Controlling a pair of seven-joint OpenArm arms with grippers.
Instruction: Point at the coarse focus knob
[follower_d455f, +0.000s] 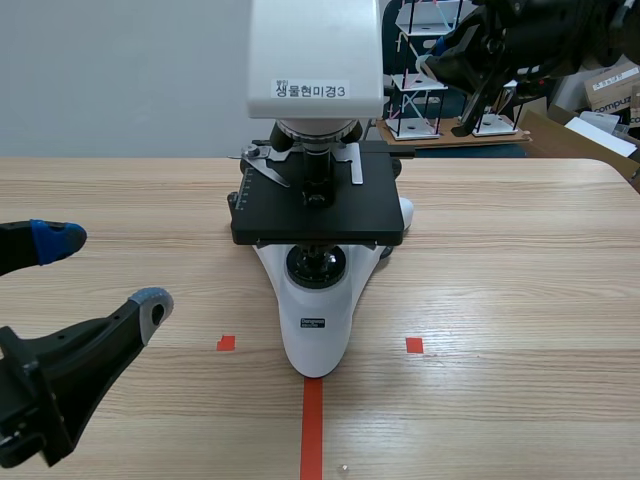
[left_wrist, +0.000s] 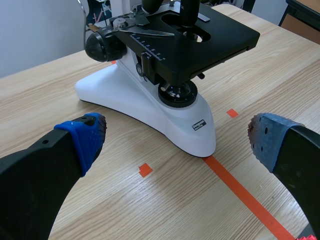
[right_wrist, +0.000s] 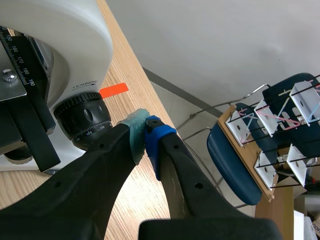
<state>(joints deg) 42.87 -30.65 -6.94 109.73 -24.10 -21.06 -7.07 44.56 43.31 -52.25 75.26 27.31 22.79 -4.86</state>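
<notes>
Coarse focus knob (right_wrist: 85, 120): black, on the microscope's (follower_d455f: 315, 320) right side.
Right gripper (right_wrist: 145, 132): fingers clenched, empty, tips just beside that knob.
Left gripper (follower_d455f: 100, 272): fingers spread, before the microscope's base.

Scene camera faces the microscope (follower_d455f: 316, 200) head-on across the table (follower_d455f: 500, 300); left wrist camera looks down on it from nearby; right wrist camera sits close beside its knob (right_wrist: 85, 120).

One microscope (follower_d455f: 316, 200) stands on one desk (follower_d455f: 520, 300); it carries two black focus knobs, a left-side knob (left_wrist: 102, 45) and a right-side knob (right_wrist: 85, 120); two end effectors show, the left end effector (follower_d455f: 105, 272) and the right end effector (right_wrist: 146, 134); one blue chair (right_wrist: 232, 157) stands behind.
</notes>
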